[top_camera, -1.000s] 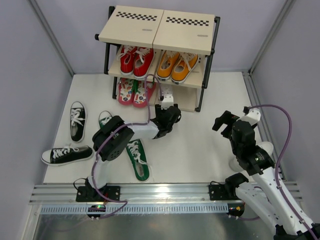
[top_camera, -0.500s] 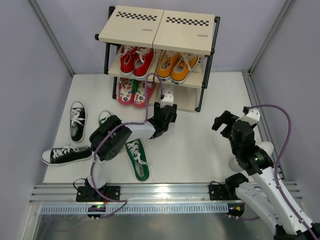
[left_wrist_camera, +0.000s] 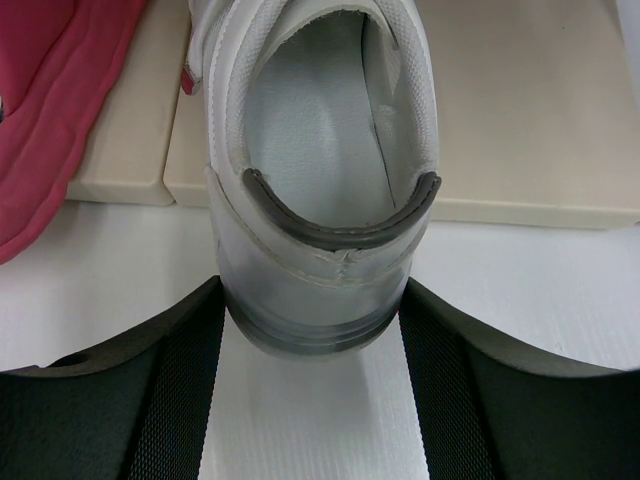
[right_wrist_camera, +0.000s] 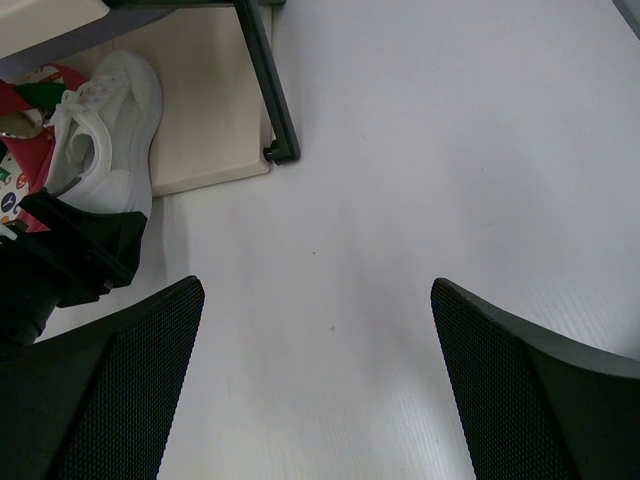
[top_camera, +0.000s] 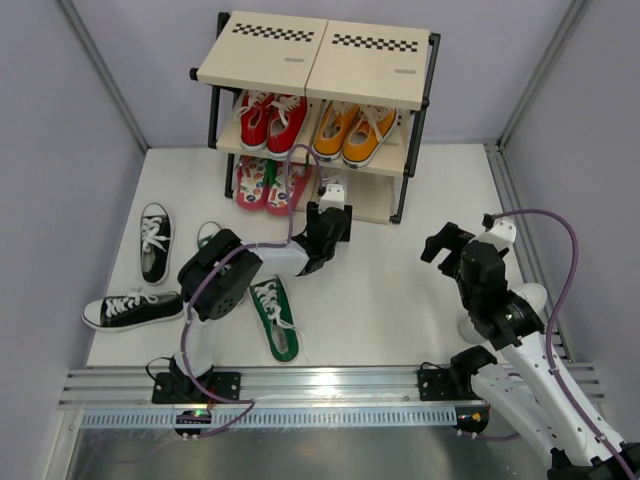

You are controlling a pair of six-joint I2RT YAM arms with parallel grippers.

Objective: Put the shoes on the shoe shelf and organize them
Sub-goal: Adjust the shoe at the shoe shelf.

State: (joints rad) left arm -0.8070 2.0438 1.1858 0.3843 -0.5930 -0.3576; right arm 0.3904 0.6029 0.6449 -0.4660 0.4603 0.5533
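White tabletop [top_camera: 400, 290], pale grey walls [top_camera: 60, 150]; the shoe shelf [top_camera: 318, 60] stands at upper centre. In the left wrist view the left gripper [left_wrist_camera: 312, 292] clamps the heel of a small white shoe [left_wrist_camera: 320, 130] at frame centre — its front lies on the bottom board [left_wrist_camera: 520, 150]. Right gripper [top_camera: 442, 245], at the right of the overhead view, gapes wide — empty.

Lowest board of shelf [top_camera: 300, 62] — small shoe [left_wrist_camera: 315, 270] on it, flip-flops [top_camera: 268, 185] leftward.
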